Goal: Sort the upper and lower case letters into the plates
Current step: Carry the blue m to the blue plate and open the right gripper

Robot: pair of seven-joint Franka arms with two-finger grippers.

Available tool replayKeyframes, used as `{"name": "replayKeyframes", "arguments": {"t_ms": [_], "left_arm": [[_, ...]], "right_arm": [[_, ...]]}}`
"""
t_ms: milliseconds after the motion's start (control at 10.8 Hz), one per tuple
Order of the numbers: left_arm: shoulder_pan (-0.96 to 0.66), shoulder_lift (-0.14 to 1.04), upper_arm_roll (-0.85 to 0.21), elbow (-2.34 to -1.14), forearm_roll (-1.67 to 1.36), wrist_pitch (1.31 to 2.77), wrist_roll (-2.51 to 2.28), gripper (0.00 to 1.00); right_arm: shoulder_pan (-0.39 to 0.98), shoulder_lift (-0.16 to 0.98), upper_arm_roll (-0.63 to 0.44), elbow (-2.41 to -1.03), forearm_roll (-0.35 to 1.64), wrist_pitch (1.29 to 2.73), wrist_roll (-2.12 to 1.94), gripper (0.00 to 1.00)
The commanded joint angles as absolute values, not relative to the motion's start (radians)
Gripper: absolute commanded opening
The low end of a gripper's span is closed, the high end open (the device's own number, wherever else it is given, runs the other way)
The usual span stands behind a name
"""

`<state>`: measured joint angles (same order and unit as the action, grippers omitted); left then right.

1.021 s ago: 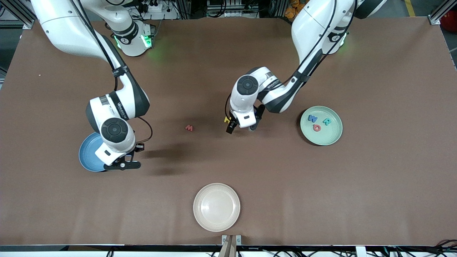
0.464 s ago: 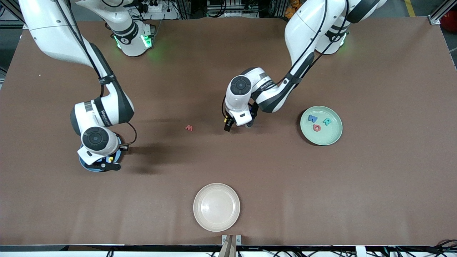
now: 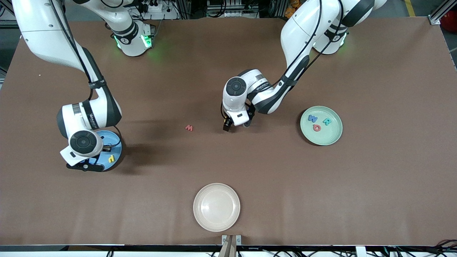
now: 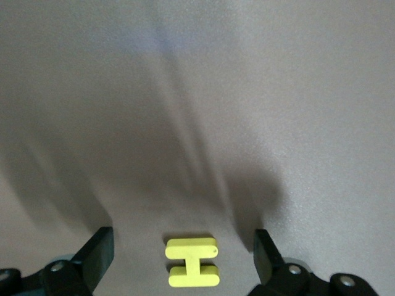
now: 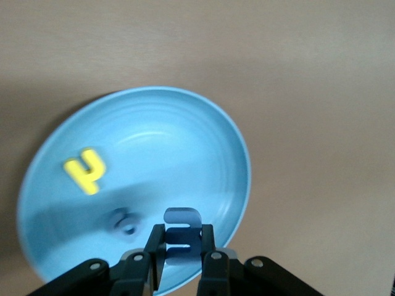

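Reading "H" (image 4: 192,262), yellow letter

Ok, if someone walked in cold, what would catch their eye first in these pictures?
Probably the right pincer, shut on a small blue letter over the blue plate, where a yellow letter already lies. Next, the left pincer, open around a yellow H on the table near the middle. Toward the left arm's end, the mint green plate holds three letters.
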<state>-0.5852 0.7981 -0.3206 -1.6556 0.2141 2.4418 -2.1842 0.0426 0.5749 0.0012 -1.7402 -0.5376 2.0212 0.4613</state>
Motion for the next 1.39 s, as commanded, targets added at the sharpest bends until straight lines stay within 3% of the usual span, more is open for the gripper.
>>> {"name": "replayKeyframes", "arguments": {"t_ms": [0, 1207, 1300], "left_arm": [[-0.600, 0.824, -0.313, -1.615, 0.244, 2.422, -2.238, 1.00], [-0.615, 0.842, -0.321, -1.598, 0.291, 2.395, -2.247, 1.00], [-0.615, 0.844, -0.321, -1.598, 0.291, 2.395, -2.247, 0.93]], "right_arm": [[0.029, 0.574, 0.005, -1.735, -0.574, 2.023, 0.468, 1.00], [0.083, 0.578, 0.080, -1.732, -0.518, 2.046, 0.488, 1.00], [0.084, 0.578, 0.081, -1.732, -0.517, 2.046, 0.489, 1.00]]}}
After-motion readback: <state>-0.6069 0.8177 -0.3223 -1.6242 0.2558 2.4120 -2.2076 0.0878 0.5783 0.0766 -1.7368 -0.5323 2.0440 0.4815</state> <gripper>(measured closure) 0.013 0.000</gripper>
